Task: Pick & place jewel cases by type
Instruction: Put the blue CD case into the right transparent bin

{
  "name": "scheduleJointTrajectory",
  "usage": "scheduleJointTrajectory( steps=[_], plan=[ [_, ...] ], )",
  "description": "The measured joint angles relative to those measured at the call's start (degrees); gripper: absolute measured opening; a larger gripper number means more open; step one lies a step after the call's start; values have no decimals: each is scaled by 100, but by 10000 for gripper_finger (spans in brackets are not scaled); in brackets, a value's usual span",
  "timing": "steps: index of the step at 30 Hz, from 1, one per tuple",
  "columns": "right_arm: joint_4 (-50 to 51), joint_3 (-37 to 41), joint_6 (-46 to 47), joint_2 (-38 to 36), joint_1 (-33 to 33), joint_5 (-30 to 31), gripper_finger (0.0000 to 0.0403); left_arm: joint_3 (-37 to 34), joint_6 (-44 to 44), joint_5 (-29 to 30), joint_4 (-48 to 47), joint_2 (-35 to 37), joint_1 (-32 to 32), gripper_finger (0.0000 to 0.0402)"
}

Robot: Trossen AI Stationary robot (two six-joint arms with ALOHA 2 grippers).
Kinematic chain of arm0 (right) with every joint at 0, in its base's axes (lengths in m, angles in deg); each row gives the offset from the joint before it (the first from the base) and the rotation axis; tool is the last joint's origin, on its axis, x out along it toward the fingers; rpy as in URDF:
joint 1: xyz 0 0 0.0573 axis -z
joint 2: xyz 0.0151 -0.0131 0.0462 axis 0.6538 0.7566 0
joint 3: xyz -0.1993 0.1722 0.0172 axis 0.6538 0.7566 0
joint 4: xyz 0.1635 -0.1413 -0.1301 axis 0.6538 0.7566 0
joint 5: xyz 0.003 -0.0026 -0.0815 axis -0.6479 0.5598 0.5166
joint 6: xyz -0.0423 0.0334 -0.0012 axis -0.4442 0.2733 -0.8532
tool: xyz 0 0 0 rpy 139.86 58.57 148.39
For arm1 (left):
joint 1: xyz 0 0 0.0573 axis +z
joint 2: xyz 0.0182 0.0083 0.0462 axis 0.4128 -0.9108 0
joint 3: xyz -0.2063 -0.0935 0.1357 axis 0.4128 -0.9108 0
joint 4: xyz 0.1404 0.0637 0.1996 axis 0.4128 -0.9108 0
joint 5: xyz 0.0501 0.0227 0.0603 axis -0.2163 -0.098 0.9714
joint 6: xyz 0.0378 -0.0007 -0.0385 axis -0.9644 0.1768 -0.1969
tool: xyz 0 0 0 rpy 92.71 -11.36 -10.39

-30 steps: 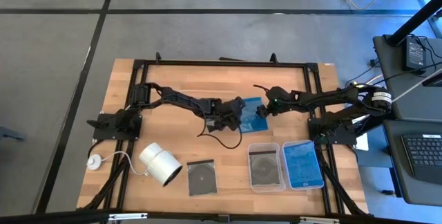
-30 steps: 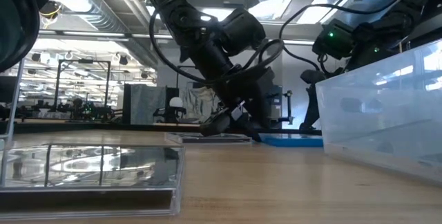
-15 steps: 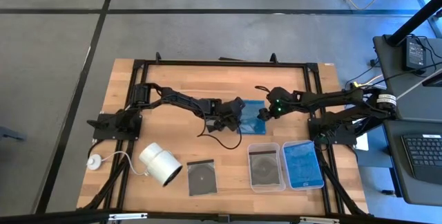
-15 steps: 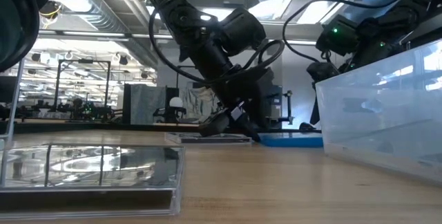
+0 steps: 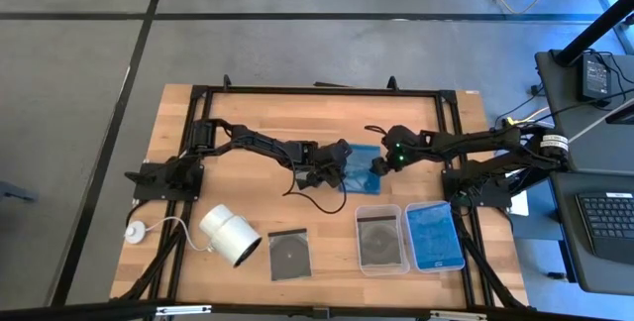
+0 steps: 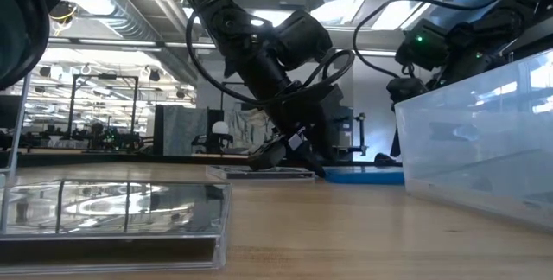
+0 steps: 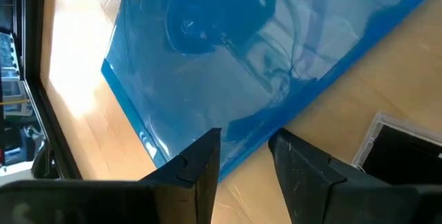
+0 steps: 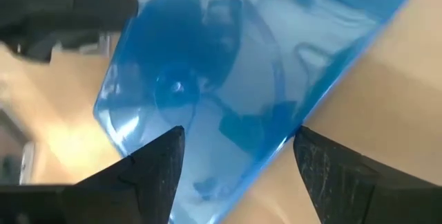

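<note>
The right pincer [image 5: 377, 165] has shifted slightly toward 6 o'clock and still sits at the edge of the blue case [image 5: 361, 155] in the middle of the desk [image 5: 258, 113]. Its fingers [image 8: 157, 172] are spread wide, one on each side of a corner of the case. They are not squeezing it.

The left pincer [image 5: 332, 167] is at the 9 o'clock edge of the same case. Its fingers [image 7: 200, 162] are close together over that edge. I cannot tell if they are pinching the case.

A dark case [image 5: 323, 171] lies flat just beside the blue one, under the left pincer.

Toward 6 o'clock another dark case [image 5: 288, 255] lies flat on the desk. To the right of it stand two clear trays. One tray [image 5: 381, 265] holds a dark case, and the other tray [image 5: 435, 264] holds a blue one.

A white roll [image 5: 230, 234] lies near 7 o'clock.
</note>
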Motion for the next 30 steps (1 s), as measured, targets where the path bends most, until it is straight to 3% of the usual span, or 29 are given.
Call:
scheduleJointTrajectory(
  steps=[4, 15, 30],
  plan=[
    [142, -2, -17, -4, -15, -391, 269, 0, 0, -5, 0, 0, 0, 130],
    [196, -2, -100, -186, -5, -263, 269, 0, 31, 66, 0, -2, -2, 131],
    [-217, -24, -207, -535, 15, 666, 269, 0, 177, 88, -28, -2, -3, 127]
  ],
)
